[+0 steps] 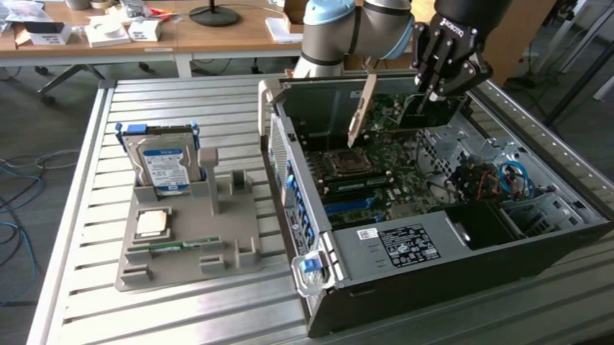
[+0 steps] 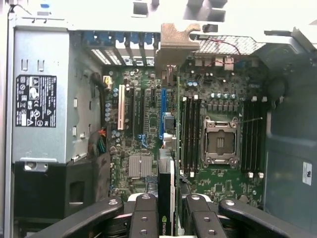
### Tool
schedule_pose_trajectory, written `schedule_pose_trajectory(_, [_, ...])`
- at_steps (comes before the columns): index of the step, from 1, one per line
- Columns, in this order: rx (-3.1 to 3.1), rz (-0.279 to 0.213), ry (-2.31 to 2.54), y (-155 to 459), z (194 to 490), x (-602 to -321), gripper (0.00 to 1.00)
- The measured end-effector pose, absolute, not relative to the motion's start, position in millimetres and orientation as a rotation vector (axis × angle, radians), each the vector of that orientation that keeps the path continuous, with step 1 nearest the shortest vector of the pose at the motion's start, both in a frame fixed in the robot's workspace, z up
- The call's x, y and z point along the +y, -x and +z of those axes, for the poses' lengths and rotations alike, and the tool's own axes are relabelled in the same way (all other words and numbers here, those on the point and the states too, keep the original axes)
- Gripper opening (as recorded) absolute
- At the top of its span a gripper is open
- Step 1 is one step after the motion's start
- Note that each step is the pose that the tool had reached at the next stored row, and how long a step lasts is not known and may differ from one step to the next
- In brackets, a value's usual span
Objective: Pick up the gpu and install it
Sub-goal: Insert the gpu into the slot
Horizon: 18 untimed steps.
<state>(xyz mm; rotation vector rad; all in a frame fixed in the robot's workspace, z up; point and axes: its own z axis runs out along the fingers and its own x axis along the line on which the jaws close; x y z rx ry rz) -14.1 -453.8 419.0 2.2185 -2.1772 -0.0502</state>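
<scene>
My gripper [image 1: 433,97] hangs over the back of the open computer case [image 1: 413,244] and is shut on the gpu [image 1: 398,115]. The gpu is a thin dark card held on edge, with its brownish end [image 1: 360,108] toward the exterior view's left. It hovers above the motherboard [image 1: 384,154], apart from it. In the wrist view the gpu [image 2: 166,198] runs edge-on between my black fingers [image 2: 143,218], roughly in line with the blue slot [image 2: 163,106], and its brownish bracket end [image 2: 176,42] reaches the case wall.
A grey holder tray [image 1: 192,244] on the slatted table carries a blue-labelled hard drive [image 1: 163,162], a processor chip [image 1: 154,223] and a green memory stick [image 1: 172,246]. Inside the case are the processor socket [image 2: 219,141], a white slot [image 2: 121,106] and the power supply [image 2: 42,114].
</scene>
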Motion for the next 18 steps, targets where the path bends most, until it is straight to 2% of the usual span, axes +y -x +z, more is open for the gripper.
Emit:
schedule_pose_trajectory(11, [-2.139, -0.042, -2.261, 15.9, 417.5, -453.8, 0.26])
schedule_pose_trajectory(18, [-2.169, 0.031, -2.293, 20.8, 414.2, -453.6, 0.26])
